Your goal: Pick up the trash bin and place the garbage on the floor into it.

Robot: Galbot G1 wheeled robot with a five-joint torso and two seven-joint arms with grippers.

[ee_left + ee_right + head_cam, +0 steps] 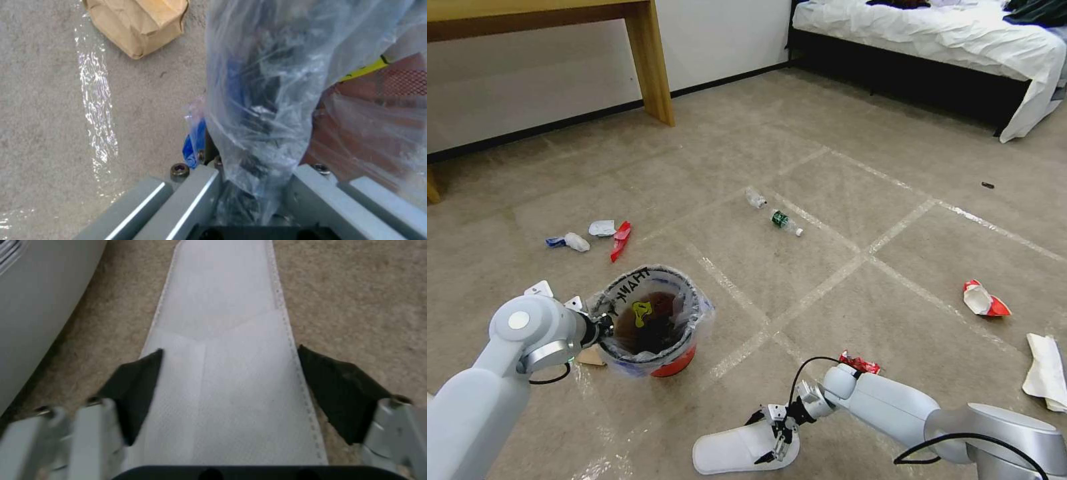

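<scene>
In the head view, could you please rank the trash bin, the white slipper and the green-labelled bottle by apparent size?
1. trash bin
2. white slipper, though nearness to the camera flatters it
3. green-labelled bottle, farthest away

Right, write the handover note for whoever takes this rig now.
Left hand: shut on the rim of the trash bin, pinching its plastic liner.
Right hand: open, low over the white slipper, one finger at each side of it, not yet closed.
Done: bin is in hand, with some dark and yellow stuff already inside.
Left on the floor: the slipper, two bottles, red-and-white wrappers, a red piece, crumpled paper, a brown paper bag beside the bin.
</scene>
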